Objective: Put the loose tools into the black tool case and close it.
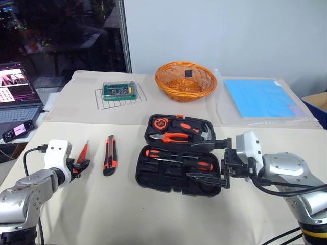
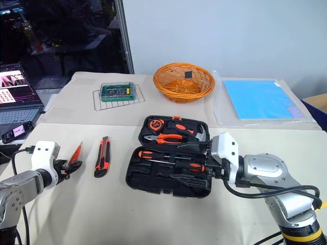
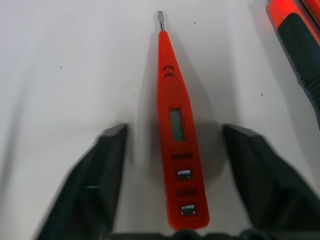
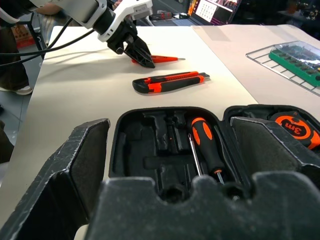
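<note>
**Tester straddled, case lying open**

Left of the black tool case [image 1: 180, 162]: left gripper [image 3: 172, 172] fingers are standing apart astride the thin orange voltage tester [image 3: 175, 135], not gripping it. Utility knife [image 1: 110, 154] is lying between tester and case. Screwdrivers [image 1: 179, 158] are sitting inside. At the case's right edge, right gripper [image 1: 207, 162] fingers are spread wide, empty.
</note>
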`<state>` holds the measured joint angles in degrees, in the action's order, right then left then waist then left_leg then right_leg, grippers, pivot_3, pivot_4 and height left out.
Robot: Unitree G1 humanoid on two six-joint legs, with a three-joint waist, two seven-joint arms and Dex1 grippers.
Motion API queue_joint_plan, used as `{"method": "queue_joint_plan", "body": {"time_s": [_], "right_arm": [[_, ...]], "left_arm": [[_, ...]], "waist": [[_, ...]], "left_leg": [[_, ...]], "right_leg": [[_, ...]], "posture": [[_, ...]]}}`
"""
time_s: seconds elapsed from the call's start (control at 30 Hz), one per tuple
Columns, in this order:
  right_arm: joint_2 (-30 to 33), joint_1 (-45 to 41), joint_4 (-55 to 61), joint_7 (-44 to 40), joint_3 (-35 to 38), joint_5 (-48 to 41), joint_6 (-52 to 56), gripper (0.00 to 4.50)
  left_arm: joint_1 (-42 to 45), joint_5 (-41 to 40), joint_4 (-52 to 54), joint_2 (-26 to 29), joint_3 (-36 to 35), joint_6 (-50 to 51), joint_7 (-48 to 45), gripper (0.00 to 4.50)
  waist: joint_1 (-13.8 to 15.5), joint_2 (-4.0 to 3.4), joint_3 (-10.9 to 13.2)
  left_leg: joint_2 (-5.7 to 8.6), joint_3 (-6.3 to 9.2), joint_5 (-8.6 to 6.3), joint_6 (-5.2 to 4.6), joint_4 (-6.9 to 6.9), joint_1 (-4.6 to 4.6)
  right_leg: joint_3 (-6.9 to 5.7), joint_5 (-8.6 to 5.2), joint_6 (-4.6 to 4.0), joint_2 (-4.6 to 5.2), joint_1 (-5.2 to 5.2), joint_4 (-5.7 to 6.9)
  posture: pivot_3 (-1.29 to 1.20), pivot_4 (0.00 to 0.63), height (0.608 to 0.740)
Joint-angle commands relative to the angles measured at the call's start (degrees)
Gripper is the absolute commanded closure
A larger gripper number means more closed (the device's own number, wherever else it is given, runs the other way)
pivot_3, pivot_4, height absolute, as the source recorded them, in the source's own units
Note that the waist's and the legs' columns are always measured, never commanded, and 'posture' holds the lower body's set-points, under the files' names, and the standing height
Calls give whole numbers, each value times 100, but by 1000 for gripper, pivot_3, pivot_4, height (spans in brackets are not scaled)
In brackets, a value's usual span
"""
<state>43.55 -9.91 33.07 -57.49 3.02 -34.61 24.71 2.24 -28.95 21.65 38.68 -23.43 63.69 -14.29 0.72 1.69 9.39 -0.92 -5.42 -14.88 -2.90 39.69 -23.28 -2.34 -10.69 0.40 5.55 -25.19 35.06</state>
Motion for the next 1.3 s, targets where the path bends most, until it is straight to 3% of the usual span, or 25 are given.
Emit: {"method": "queue_joint_plan", "body": {"time_s": [0.03, 0.07, 0.2, 0.3, 0.37, 0.5, 0.6, 0.63, 0.73, 0.97, 1.13, 1.3], "right_arm": [[-27, 56, 119, 63, 243, 82, -343, 0], [-35, 117, 125, 70, 273, 90, -404, 0], [8, 461, 252, 140, 566, 5, -504, 0], [85, 827, 467, 200, 910, -66, -488, 0], [158, 1218, 697, 227, 1266, -108, -413, 0], [248, 1994, 1161, 358, 1979, -163, -231, 0], [272, 2573, 1559, 467, 2412, -128, -138, 0], [257, 2689, 1673, 521, 2509, -173, -106, 0], [165, 2962, 1953, 683, 2633, -264, -71, 0], [215, 2390, 1802, 756, 2145, -581, -138, 0], [368, 1433, 1065, 342, 1491, -476, -284, 0], [438, 767, 612, 4, 1082, -427, -350, 0]], "left_arm": [[-194, -196, 257, 68, -186, -756, -778, 2901], [-213, -294, 261, 155, -292, -1105, -1181, 3200], [279, -1017, 70, 788, -377, -1406, -2725, 3200], [634, -1140, 167, 1541, 416, -1696, -4113, 3200], [1291, -742, 42, 1771, 1350, -2211, -4791, 3200], [2793, 148, -583, 1261, 3008, -2938, -5387, 3200], [3564, 446, -1267, 673, 3446, -3049, -5318, 3200], [3688, 448, -1503, 570, 3372, -2961, -5207, 3200], [3653, 206, -1695, 333, 2739, -2283, -4414, 2507], [2152, -49, -300, 93, 948, -658, -2369, 158], [888, 4, 492, -104, -202, 352, -1360, 58], [172, -31, 840, 66, -266, 442, -1332, 58]], "waist": [[-1, 0, 0], [-1, 1, 0], [47, 7, 5], [87, -10, 6], [103, -28, 3], [187, -34, 4], [216, -20, 8], [177, -17, 8], [38, -13, 10], [-101, -2, 17], [-58, 19, 26], [70, 23, 29]], "left_leg": [[0, 0, 0, 0, 0, -1], [0, -2, -1, 0, 0, -2], [0, 4, 0, 4, 1, -22], [1, 7, 2, 7, 6, -35], [10, -6, -3, -1, 4, -30], [13, -23, -8, -16, 8, -25], [14, -14, 19, -59, 18, -30], [6, -22, 19, -59, 20, -26], [4, -21, 18, -62, 16, -23], [-3, -8, 20, -57, 10, -3], [-2, -3, 20, -45, 14, 5], [2, 2, 12, -21, 13, -1]], "right_leg": [[1, 0, 0, 5, 0, -1], [2, 0, 0, 15, -2, -3], [-14, -3, -10, 30, -16, -1], [-36, -5, -13, 24, -21, -1], [-27, -6, -10, 14, -15, -6], [-15, -8, 6, -1, -4, -9], [-9, -25, 44, -23, 5, -8], [0, -24, 46, -31, 2, -11], [14, -22, 62, -35, 0, -3], [17, -10, 94, -28, 6, 4], [16, -19, 59, -16, 13, -3], [4, -17, 45, -9, 7, 0]], "posture": [[0, 150, 740], [0, 150, 740], [0, 150, 740], [0, 150, 740], [0, 150, 740], [0, 150, 740], [0, 150, 740], [0, 150, 740], [0, 150, 740], [0, 150, 740], [0, 150, 740], [0, 150, 740]]}}
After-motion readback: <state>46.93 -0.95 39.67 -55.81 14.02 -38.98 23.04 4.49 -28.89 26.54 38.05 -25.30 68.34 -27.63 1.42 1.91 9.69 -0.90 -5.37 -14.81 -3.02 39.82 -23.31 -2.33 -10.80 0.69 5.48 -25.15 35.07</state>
